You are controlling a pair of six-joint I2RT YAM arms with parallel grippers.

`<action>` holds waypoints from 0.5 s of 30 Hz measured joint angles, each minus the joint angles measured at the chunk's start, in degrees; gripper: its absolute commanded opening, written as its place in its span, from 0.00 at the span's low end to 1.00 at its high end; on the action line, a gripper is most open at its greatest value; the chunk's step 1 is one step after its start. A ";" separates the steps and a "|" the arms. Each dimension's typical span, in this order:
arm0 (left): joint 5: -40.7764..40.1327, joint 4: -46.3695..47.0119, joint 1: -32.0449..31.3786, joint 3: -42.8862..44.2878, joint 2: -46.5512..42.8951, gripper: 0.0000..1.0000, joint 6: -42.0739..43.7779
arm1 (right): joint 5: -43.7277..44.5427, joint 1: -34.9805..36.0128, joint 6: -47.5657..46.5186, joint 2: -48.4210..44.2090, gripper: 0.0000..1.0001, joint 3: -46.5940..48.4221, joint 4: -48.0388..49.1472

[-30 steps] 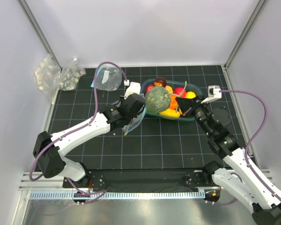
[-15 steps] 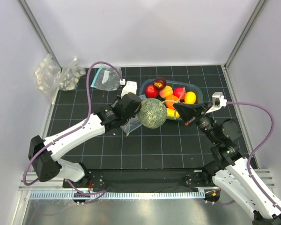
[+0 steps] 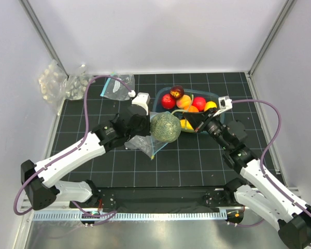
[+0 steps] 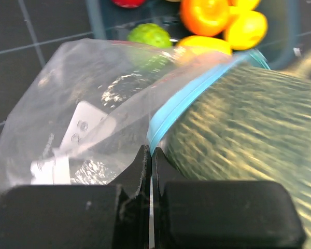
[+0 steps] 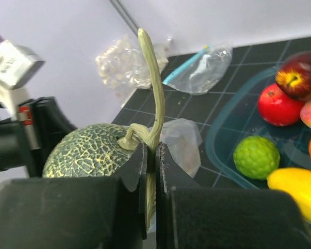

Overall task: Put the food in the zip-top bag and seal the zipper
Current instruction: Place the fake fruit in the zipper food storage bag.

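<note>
The big dull-green netted melon (image 3: pixel 165 127) has come out of the teal plastic tub (image 5: pixel 233 116) of toy fruit. It now hangs above the black gridded desk (image 3: pixel 186 155), against the mouth of the clear soft zip-top bag (image 4: pixel 67 104). My right gripper (image 5: pixel 151 155) is clenched on its thin stem. My left gripper (image 4: pixel 151 155) is clenched on the bag's edge beside the teal zipper strip (image 4: pixel 197 91). The melon is not inside yet, so I judge that pushing it in comes next.
</note>
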 measured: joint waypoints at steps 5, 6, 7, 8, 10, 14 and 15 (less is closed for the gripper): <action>6.12 2.58 0.02 -1.40 -1.64 0.00 -2.97 | 3.37 0.31 0.17 1.99 0.01 0.15 -2.29; 6.93 2.89 0.04 -1.55 -1.64 0.00 -3.41 | 4.37 0.39 0.15 2.58 0.01 0.42 -3.13; 7.76 3.17 0.04 -1.75 -1.64 0.00 -3.98 | 5.35 0.50 0.15 3.15 0.01 0.68 -3.78; 8.48 3.32 0.04 -1.90 -1.64 0.00 -4.59 | 6.43 0.68 0.15 3.74 0.01 0.81 -4.31; 10.29 4.11 0.11 -2.43 -1.66 0.01 -5.88 | 8.46 1.01 0.17 4.55 0.01 1.03 -5.51; 14.38 6.12 0.85 -3.78 -1.68 0.01 -7.93 | 11.61 1.51 0.20 6.14 0.01 1.14 -6.80; 15.56 6.62 1.07 -4.13 -1.68 0.00 -8.33 | 12.15 1.70 0.22 6.67 0.01 1.22 -6.95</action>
